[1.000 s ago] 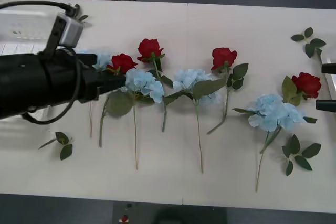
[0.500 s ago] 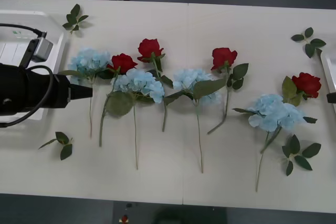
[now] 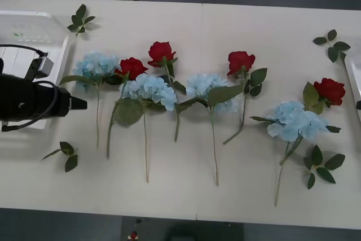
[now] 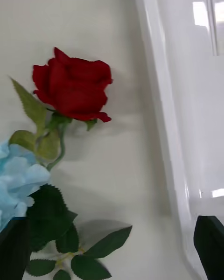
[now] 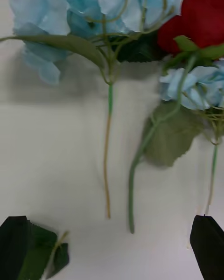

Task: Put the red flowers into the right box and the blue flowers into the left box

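Note:
Several red flowers lie in a row across the table, among them one rose [image 3: 131, 67] at the left and one rose [image 3: 330, 90] at the far right. Several blue flowers lie between them, the leftmost [image 3: 96, 65] nearest my left gripper [image 3: 79, 104]. That gripper is open and empty, hovering just left of this flower's stem [image 5: 108, 144], just right of the left box [image 3: 34, 26]. My right gripper [image 4: 112, 252] is open too, beside the far-right rose [image 4: 72, 91] and astride the rim of the right box [image 4: 163, 121].
Loose green leaf sprigs lie at the back left [image 3: 79, 18], front left [image 3: 66, 155], back right [image 3: 333, 42] and front right [image 3: 321, 166]. The table's front edge runs along the bottom of the front view.
My left arm has pulled back to the left, off the flowers, uncovering the leftmost blue flower and the left box. The right gripper's fingers have slid out past the right edge.

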### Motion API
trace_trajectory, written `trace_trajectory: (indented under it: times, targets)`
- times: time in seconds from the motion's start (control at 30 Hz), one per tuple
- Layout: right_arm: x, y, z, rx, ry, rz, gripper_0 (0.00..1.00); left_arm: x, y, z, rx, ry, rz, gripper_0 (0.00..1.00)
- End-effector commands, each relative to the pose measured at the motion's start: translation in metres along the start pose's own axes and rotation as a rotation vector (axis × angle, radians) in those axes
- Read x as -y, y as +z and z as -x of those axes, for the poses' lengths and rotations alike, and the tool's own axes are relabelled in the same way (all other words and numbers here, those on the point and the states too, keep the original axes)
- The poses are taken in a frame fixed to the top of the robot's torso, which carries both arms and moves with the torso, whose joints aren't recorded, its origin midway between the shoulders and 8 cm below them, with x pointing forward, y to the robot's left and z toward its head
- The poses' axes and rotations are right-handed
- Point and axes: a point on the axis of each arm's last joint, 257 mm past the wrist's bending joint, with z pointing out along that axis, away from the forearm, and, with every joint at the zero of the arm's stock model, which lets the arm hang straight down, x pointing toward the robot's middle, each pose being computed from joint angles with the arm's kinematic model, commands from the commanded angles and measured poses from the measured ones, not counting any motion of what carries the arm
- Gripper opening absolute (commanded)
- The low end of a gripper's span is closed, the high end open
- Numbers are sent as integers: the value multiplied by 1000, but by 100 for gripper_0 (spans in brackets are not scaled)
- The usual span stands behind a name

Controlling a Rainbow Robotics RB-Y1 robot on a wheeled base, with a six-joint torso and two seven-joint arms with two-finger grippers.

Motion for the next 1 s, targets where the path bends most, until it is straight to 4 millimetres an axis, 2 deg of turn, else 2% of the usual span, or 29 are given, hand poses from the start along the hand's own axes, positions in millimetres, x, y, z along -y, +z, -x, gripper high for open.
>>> trace_trajectory:
  times: [0.03, 0.2, 0.4, 0.6, 0.77, 1.0]
  targets:
    - [6, 14, 15, 32, 141, -35, 100, -1, 8, 38, 40, 53, 49, 100]
    - [2, 35, 20, 60, 203, -83, 100, 7, 31, 46, 29, 64, 56, 100]
    - [-13, 55, 29, 96, 223, -141, 100, 4, 56, 65, 35, 74, 102, 100]
    - [-24, 86, 25, 106, 241, -152, 100, 16, 84, 78, 41, 89, 114, 100]
    - [-36, 103, 21, 106, 225, -144, 100, 32, 101, 75, 25, 132, 111, 100]
    - [-51, 118, 5, 78, 216, -145, 100, 29, 117, 74, 18, 133, 132, 100]
